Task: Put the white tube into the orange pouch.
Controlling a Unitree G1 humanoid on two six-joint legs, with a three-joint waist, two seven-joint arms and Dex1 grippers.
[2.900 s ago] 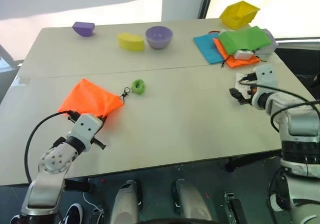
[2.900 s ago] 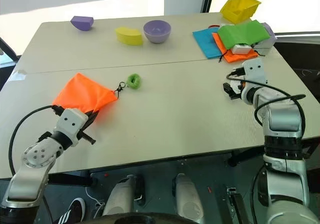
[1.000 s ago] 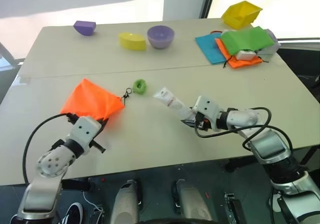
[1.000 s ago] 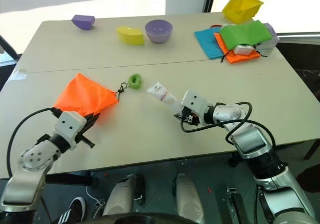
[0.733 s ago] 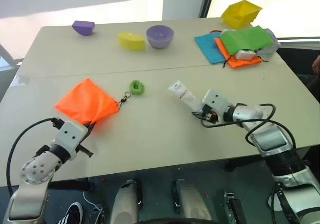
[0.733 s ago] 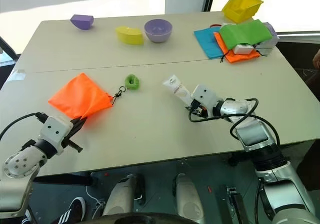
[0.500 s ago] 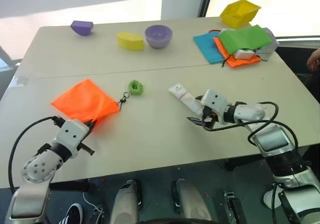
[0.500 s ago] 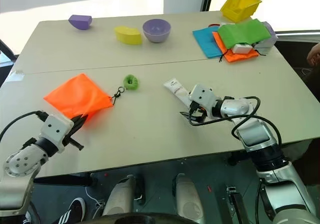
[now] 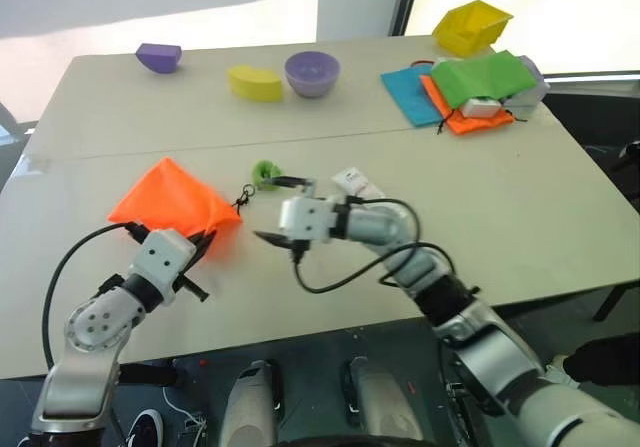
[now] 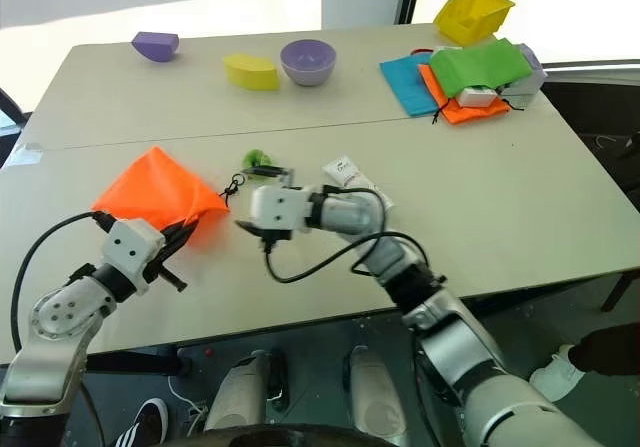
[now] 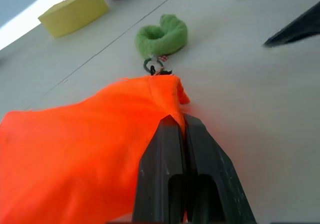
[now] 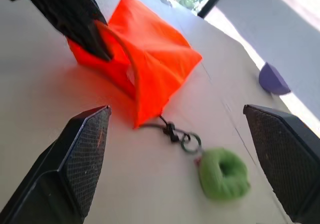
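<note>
The orange pouch [image 9: 172, 205] lies at the table's left front, its black cord running to a green fuzzy ring [image 9: 265, 174]. My left gripper [image 11: 181, 129] is shut on the pouch's near edge and holds the fabric a little raised. The white tube [image 9: 352, 180] lies flat on the table right of the ring, partly behind my right arm, with nothing gripping it. My right gripper [image 9: 280, 209] stands open and empty between tube and pouch, pointing left at the pouch [image 12: 145, 58]. Its wrist view shows the ring [image 12: 223, 174] and my left gripper's fingers [image 12: 75, 13].
Along the far edge sit a purple block [image 9: 158, 57], a yellow block [image 9: 255, 82] and a purple bowl [image 9: 312, 72]. At the far right stand a yellow bin [image 9: 470, 25] and stacked blue, orange and green cloths [image 9: 470, 82] with a white block [image 9: 478, 109].
My right gripper opened and left the white tube lying on the table. The right arm then swung left past the tube toward the pouch. The left gripper kept its hold.
</note>
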